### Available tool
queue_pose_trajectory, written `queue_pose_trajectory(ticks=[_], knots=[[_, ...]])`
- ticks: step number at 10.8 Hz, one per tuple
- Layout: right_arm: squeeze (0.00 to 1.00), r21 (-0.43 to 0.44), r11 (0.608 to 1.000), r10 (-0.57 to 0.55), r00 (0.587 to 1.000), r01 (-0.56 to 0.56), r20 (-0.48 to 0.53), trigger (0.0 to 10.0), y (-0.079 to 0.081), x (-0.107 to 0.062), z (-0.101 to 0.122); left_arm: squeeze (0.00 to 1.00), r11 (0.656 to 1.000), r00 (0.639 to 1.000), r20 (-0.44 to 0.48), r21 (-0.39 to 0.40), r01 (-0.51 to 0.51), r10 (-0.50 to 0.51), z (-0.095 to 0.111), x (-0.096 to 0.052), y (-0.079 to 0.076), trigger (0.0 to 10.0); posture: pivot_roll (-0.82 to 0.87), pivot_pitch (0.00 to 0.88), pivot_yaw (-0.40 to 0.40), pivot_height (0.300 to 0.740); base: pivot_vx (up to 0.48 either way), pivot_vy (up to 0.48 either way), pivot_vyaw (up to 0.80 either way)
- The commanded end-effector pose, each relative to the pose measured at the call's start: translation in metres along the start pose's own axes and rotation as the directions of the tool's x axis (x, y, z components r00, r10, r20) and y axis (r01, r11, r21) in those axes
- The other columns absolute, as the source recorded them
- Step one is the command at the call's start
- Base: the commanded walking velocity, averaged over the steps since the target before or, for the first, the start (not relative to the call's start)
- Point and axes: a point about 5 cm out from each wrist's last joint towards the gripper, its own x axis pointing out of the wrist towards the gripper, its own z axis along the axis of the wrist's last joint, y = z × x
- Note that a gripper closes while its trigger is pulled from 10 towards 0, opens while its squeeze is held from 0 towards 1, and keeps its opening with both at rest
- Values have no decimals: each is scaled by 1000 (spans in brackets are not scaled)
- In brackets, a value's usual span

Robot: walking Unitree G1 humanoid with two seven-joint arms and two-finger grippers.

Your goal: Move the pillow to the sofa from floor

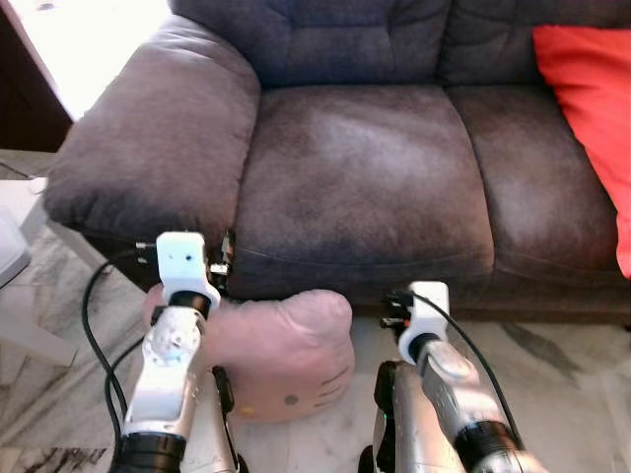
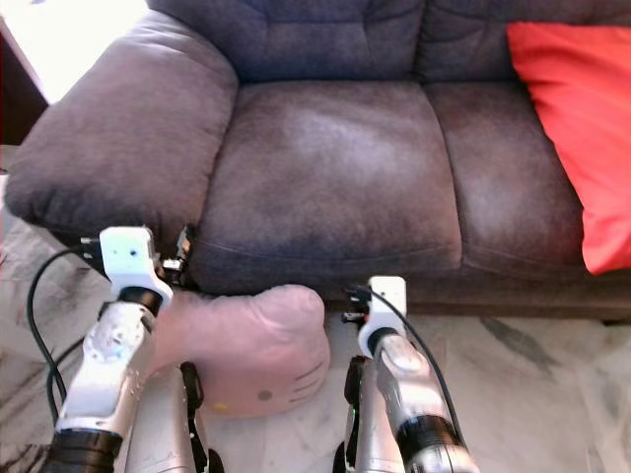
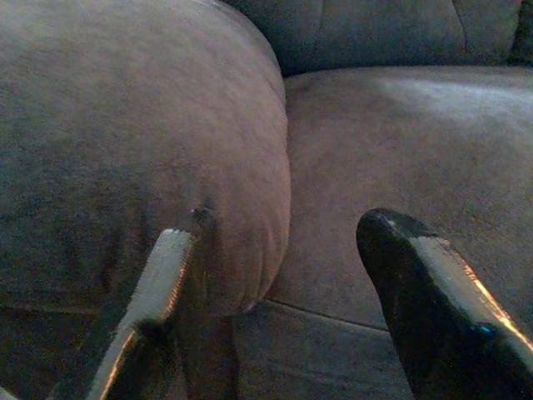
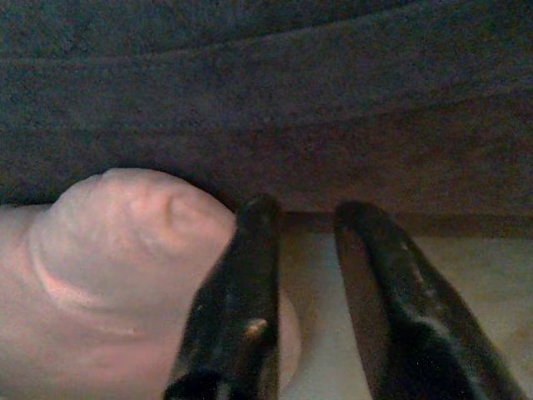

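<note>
Down at the foot of the sofa (image 1: 365,168), the left eye view shows a pink pillow (image 1: 281,350) with a cartoon cat face lying on the marble floor (image 1: 562,384), pressed against the sofa's front edge below the left seat cushion. The left arm (image 1: 173,365) rises along the pillow's left side, its white wrist unit level with the sofa's front edge beneath the armrest (image 1: 158,138). The right arm (image 1: 444,384) stands just right of the pillow, its wrist unit close to the sofa's base. A red cushion (image 1: 592,108) leans at the sofa's right end.

The right eye view gives the same layout, with the pillow (image 2: 251,345) between the two arms and touching the sofa front.

From the left wrist view, the left gripper (image 3: 291,275) has its fingers (image 3: 433,292) spread wide apart, holding nothing, pointing at the rounded armrest (image 3: 141,142) and the seat cushion (image 3: 400,158) beside it.

From the right wrist view, the right gripper (image 4: 304,292) has its fingers (image 4: 241,308) apart with a narrow gap, nothing between them. One finger is close to the pillow's (image 4: 117,275) rounded pink edge, the other is over bare floor (image 4: 475,283), with the dark sofa front (image 4: 275,108) behind.
</note>
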Motion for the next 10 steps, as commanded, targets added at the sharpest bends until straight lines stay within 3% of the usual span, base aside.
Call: queue_pose_trajectory(ticks=[1,3,4,5,6,8,9,10], knots=[[1000,40,999,13,999,-11,-32,10000,1,1,-5,0,1000,1000,-28,-21,-11,11,-3,0,6,10000,175,228,-7,492,0,0,0],[1000,131,990,60,995,-49,-80,10000,8,7,-6,0,999,1000,-28,-38,-3,2,2,2,9,10000,191,252,6,492,0,0,0],[855,109,990,98,988,-85,-122,10000,14,10,-6,0,999,1000,-28,-51,-12,11,5,6,14,10000,198,264,12,492,0,0,0],[0,47,991,134,982,-129,-132,10000,18,11,-5,0,997,999,-30,-72,-29,27,8,6,19,10000,206,271,16,492,0,0,0],[0,-49,982,178,979,-183,-98,10000,21,13,2,0,994,999,-31,-98,-46,43,10,7,24,10000,211,285,23,492,0,0,0],[0,-62,971,223,968,-230,-112,10000,24,15,8,0,994,999,-34,-98,-45,42,12,5,26,10000,216,305,22,492,0,0,0],[1000,-13,979,203,976,-205,-81,10000,20,17,17,0,993,998,-40,-108,-47,43,12,5,26,10000,220,318,24,492,0,0,0],[1000,-9,991,136,988,-137,-80,10000,11,17,20,0,991,998,-50,-123,-50,44,11,5,25,10000,221,324,27,492,0,0,0]])
